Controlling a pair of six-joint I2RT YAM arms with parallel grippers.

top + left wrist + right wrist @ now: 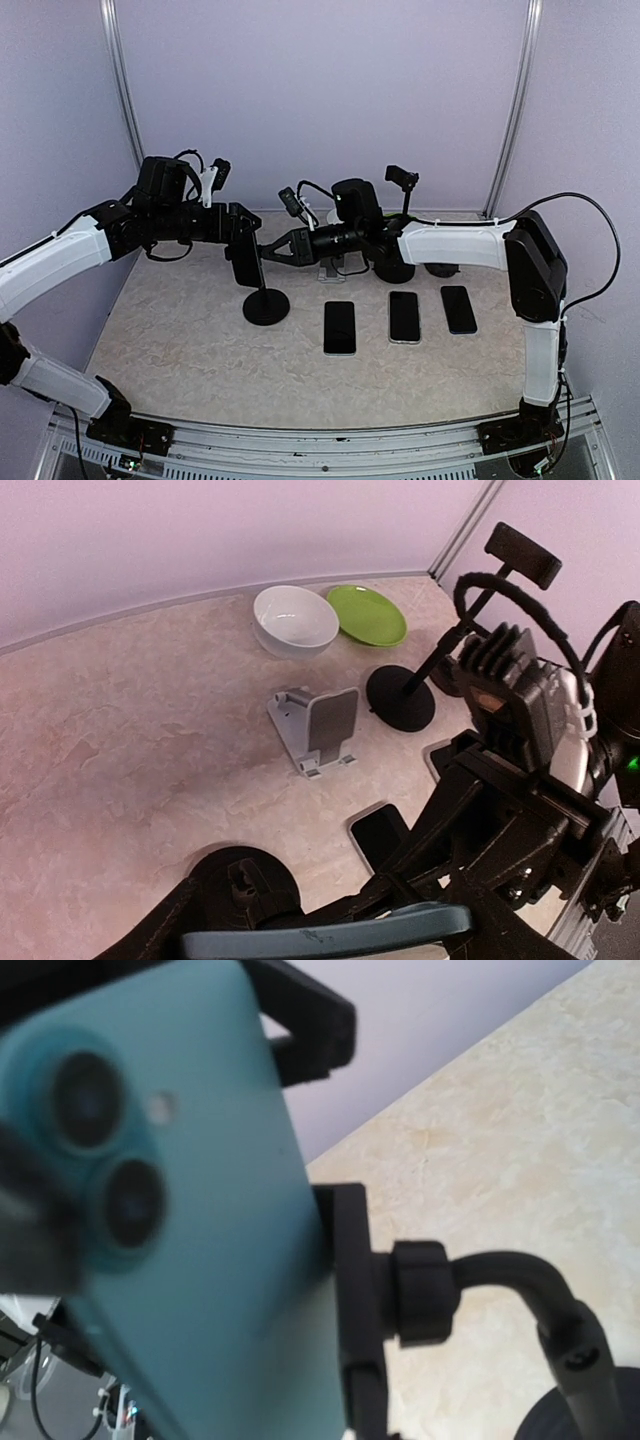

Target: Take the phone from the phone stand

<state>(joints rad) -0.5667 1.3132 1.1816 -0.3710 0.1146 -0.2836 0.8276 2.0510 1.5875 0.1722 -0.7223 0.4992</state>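
From overhead I see the phone (245, 258) upright in the clamp of the phone stand (266, 306), above the stand's round base. My left gripper (243, 238) comes in from the stand's left and sits over the phone's upper end, jaws spread wide across its width. The right wrist camera backs this up: dark blurred fingers (25, 1240) lie against both long edges of the teal back near the two lenses. So I read the left hand as clamped on the phone.

My right gripper (270, 253) reaches in from the stand's right, drawn narrow, with its tips at the clamp behind the phone. I cannot tell whether they pinch anything, since its own fingers do not show in its camera. That camera alone shows the clamp bar along the phone's edge and the bent neck behind it.

The left wrist camera catches only the phone's top edge. It gives the best look beyond the stand, though: a grey desk stand (318, 728), a white bowl (295, 620), a green plate (367, 614) and a second black stand (400, 697). Only overhead do I get all three spare phones (404, 316), lying flat to the stand's right.
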